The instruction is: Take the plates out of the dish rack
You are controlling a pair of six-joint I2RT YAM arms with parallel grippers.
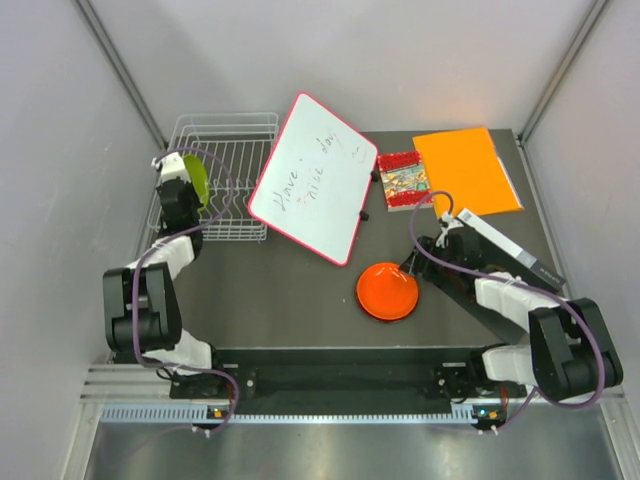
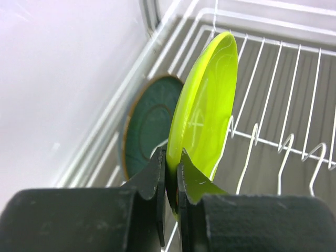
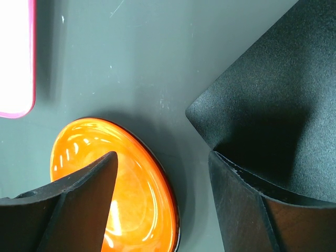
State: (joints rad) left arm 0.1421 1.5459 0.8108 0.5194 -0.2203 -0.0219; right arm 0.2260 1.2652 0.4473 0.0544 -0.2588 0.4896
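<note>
The white wire dish rack (image 1: 240, 150) stands at the back left. My left gripper (image 1: 190, 192) is shut on the rim of the lime green plate (image 1: 201, 178), which stands upright on edge in the rack. In the left wrist view the jaws (image 2: 171, 163) pinch the green plate (image 2: 207, 105); the dark teal plate (image 2: 149, 123) stands just behind it against the rack's wires (image 2: 273, 79). The orange plate (image 1: 388, 291) lies flat on the table. My right gripper (image 1: 413, 265) is open, its fingers straddling the orange plate's (image 3: 131, 194) rim. The dark red plate is out of view.
A pink-framed whiteboard (image 1: 310, 178) lies tilted between the rack and the orange plate; its edge shows in the right wrist view (image 3: 16, 58). A red book (image 1: 402, 180) and an orange folder (image 1: 465, 170) lie at the back right. A black-and-white bar (image 1: 505, 245) lies beside the right arm.
</note>
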